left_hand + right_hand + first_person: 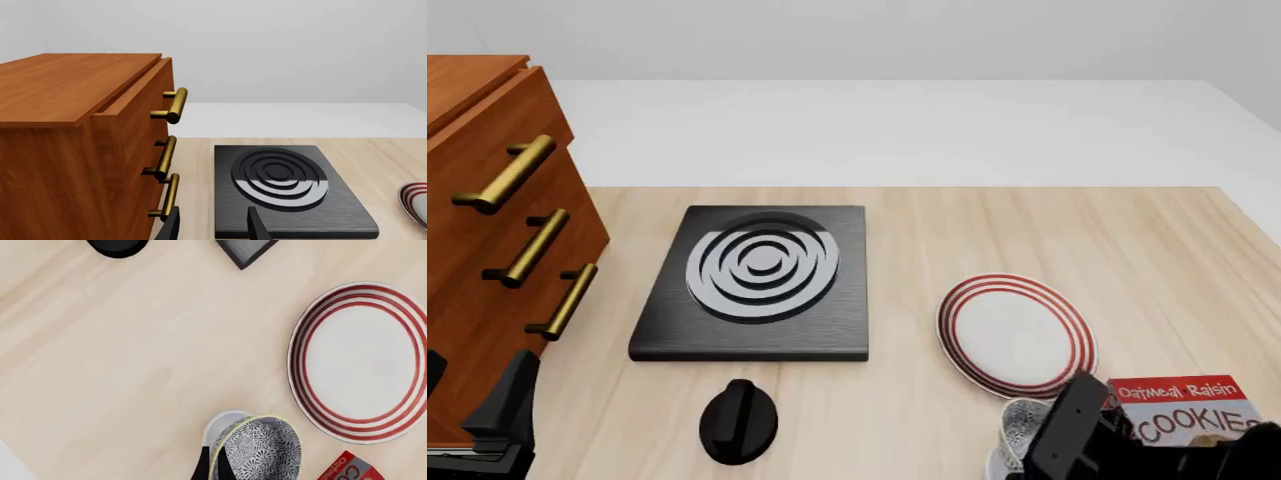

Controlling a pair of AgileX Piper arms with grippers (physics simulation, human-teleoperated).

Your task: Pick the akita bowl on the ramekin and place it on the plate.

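small white ramekin (223,421): mostly hidden beneath the grey-speckled akita bowl (261,450)
akita bowl: cut off, right wrist view's bottom edge
red cookie box (1188,405): cropped lower right
right gripper's second finger: unseen

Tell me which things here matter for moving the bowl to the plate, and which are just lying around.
Part of the job:
akita bowl, tilted in the right gripper
ramekin, under the bowl
plate

Just lying about:
black slab with rings
black knob
cookie box
wooden drawer cabinet
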